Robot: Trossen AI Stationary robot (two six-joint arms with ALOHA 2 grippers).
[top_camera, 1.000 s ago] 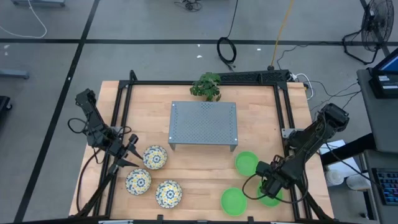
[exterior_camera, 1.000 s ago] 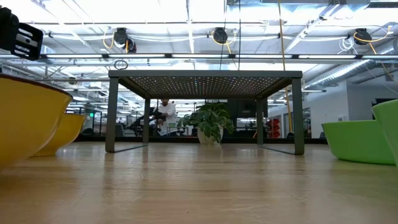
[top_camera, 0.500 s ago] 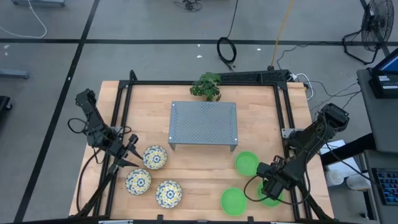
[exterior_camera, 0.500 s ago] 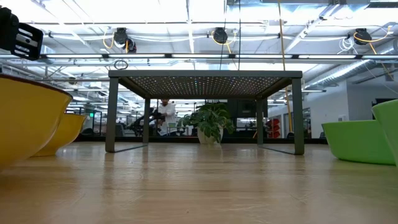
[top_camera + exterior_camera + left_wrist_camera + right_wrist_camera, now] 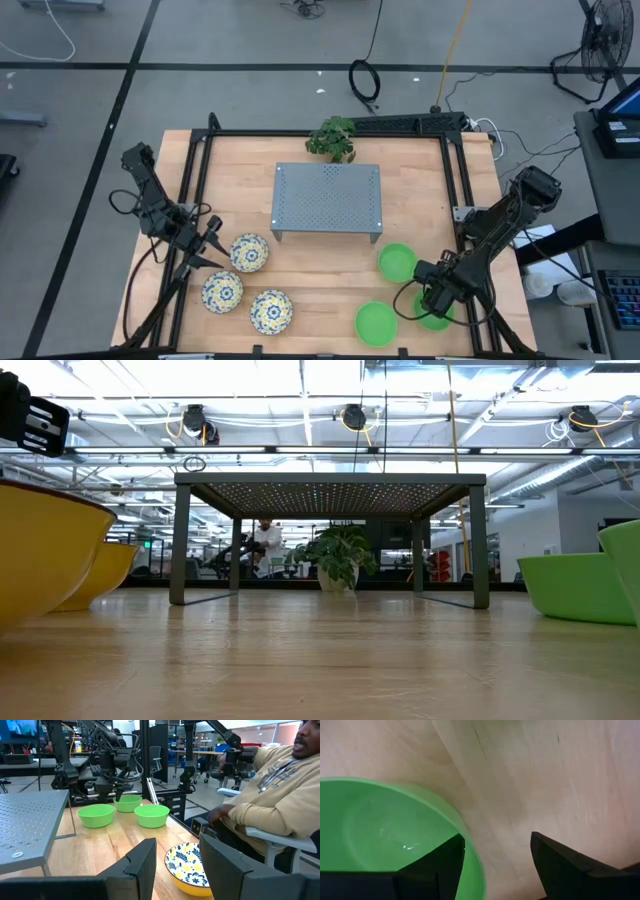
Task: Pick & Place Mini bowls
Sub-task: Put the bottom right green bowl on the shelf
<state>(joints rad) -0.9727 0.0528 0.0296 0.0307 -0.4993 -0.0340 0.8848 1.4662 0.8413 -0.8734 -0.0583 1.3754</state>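
While the left fingers (image 5: 175,865) wait parted, right fingers (image 5: 495,865) spread, straddling green bowl (image 5: 395,830) rim.

Three green bowls (image 5: 396,262), three floral bowls (image 5: 249,252)

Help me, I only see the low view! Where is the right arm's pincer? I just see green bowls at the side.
Observer: The right pincer is down at the green bowl nearest the table's front right corner.
Operator: Is it squeezing the bowl?
Observer: Not yet. In the right wrist view, one of the fingers is outside the rim and the other is over the inside, with a gap between them.
Operator: What about the left arm?
Observer: The left pincer waits open on the other side of the table, pointing at a flowery bowl.
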